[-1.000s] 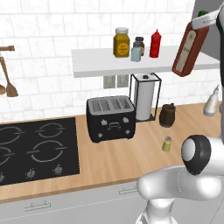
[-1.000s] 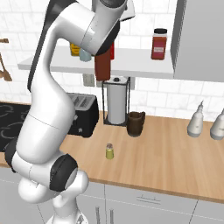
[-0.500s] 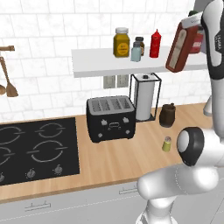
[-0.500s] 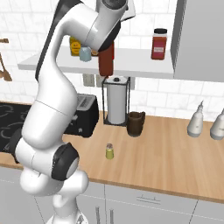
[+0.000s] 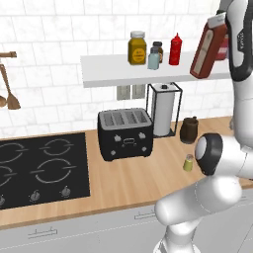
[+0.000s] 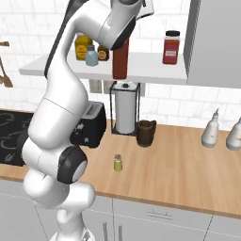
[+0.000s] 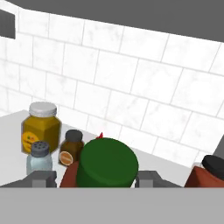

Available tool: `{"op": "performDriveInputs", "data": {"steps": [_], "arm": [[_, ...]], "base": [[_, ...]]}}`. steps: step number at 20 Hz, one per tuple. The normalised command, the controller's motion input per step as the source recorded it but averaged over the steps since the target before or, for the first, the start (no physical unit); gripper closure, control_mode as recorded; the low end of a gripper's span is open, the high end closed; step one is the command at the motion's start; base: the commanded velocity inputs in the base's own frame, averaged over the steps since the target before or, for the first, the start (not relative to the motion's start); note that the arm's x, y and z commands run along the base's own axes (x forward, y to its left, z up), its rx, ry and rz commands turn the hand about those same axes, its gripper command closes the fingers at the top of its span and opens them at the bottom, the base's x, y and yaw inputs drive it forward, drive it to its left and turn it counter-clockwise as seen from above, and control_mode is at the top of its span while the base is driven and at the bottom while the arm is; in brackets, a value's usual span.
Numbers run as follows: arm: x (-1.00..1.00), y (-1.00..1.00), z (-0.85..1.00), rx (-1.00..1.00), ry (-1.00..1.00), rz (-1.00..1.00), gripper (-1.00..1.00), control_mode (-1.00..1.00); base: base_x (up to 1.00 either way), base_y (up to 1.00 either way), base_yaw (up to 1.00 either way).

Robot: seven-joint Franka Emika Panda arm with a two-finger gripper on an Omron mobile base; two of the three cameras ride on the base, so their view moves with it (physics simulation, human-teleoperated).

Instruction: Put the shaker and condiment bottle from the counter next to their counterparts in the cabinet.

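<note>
- I see the counter (image 5: pixel 128 183) holding a toaster (image 5: pixel 124 133) (black, by the stove).
- Cabinet (image 5: pixel 123 71) carries the pale blue shaker (image 5: pixel 153 60) and red squeeze bottle (image 5: pixel 175 50).
- Gripper (image 7: pixel 96 178) is clamped on the condiment bottle (image 5: pixel 209 47), tilted, level with the shelf's right end.
- Shaker (image 5: pixel 188 162) stands on the counter.

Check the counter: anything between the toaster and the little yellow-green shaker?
Bare wood. In the left base view the counter lies open from the toaster to the shaker; the right base view agrees.
</note>
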Motion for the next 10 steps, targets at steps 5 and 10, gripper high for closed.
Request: {"op": "performDriveInputs", "data": {"steps": [5,10], "arm": [[0.19,-0.02,0.00,0.00,0.00,-0.01,1.00,-1.00],[0.24,0.00,0.00,0.00,-0.01,0.00,1.00,-1.00]], "base": [[0.00,0.00,0.00],[0.00,0.00,0.00]]}}
